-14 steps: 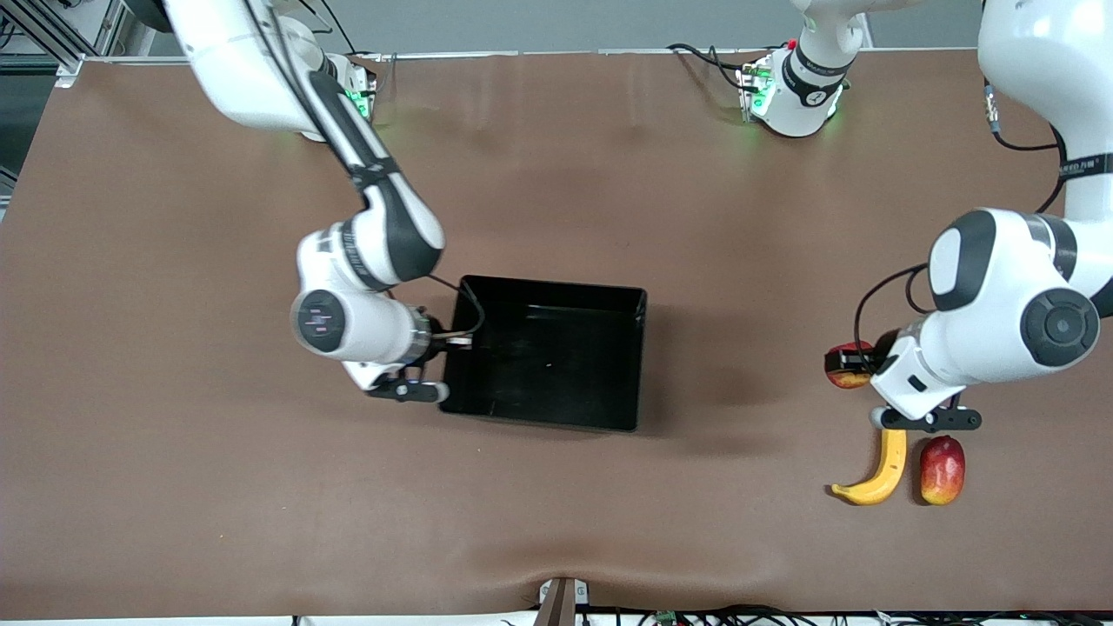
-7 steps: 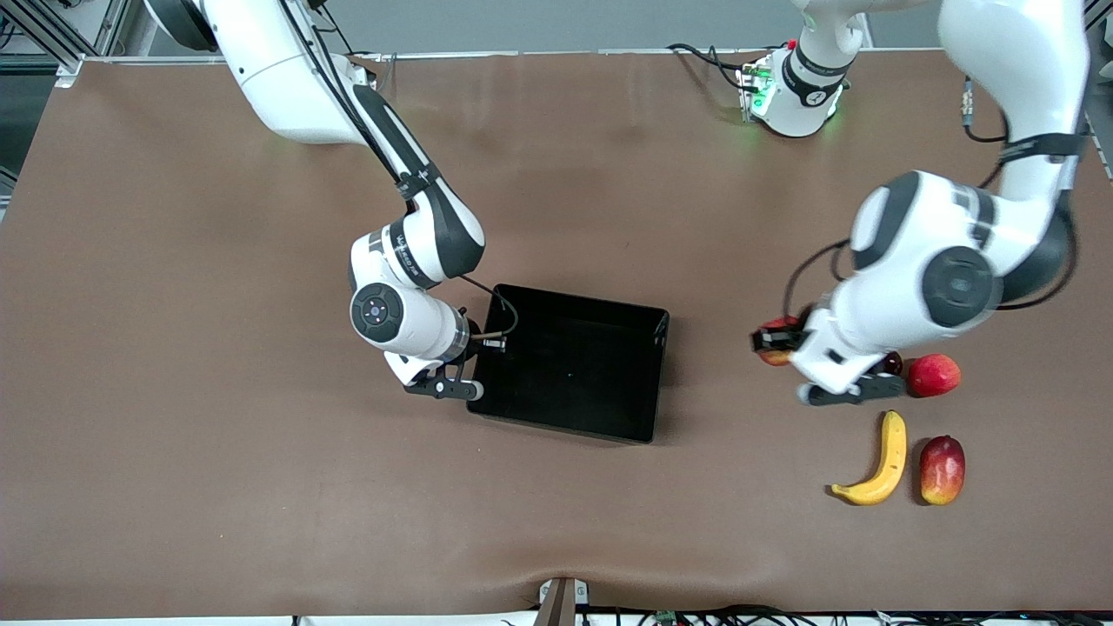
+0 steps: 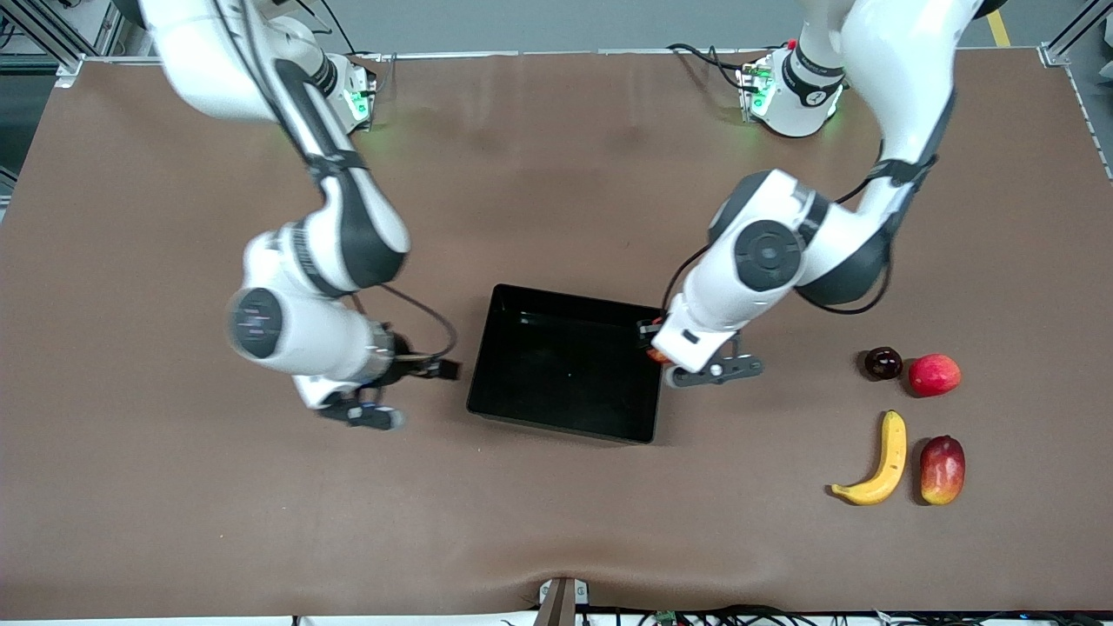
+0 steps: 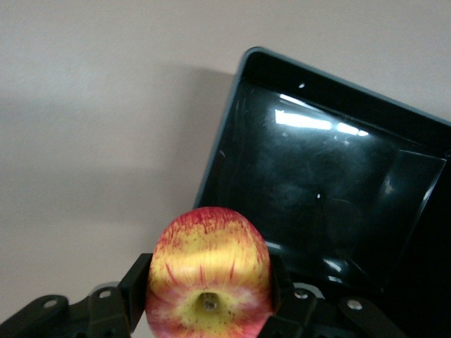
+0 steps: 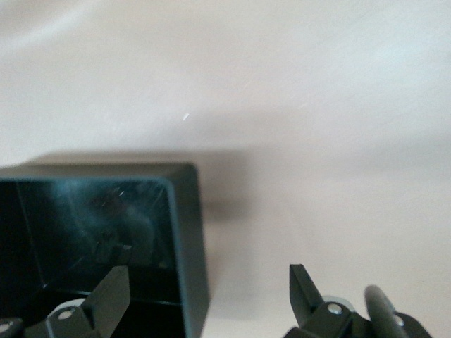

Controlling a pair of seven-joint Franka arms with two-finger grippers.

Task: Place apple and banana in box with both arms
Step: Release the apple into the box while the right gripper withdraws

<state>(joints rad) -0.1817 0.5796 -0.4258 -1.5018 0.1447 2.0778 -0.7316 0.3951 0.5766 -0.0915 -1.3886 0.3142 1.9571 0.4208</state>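
Note:
My left gripper [image 3: 668,362] is shut on the apple [image 4: 208,274], red with yellow streaks, and holds it over the box's wall at the left arm's end. Only a sliver of the apple [image 3: 655,355] shows in the front view. The black box [image 3: 565,365] sits mid-table and nothing lies in it; its inside also shows in the left wrist view [image 4: 317,183]. My right gripper [image 3: 361,415] is open and holds nothing, beside the box toward the right arm's end; its wrist view shows the box's corner [image 5: 187,232] below the open fingers [image 5: 113,290]. The banana [image 3: 876,462] lies toward the left arm's end.
An elongated red-yellow fruit [image 3: 943,469] lies beside the banana. A smooth red fruit [image 3: 934,375] and a small dark fruit [image 3: 883,362] lie a little farther from the front camera. Brown cloth covers the table [image 3: 556,539].
My left gripper has carried the apple from the fruit group to over the box's wall. My right gripper has left the box's edge after the box shifted slightly toward the left arm's end.

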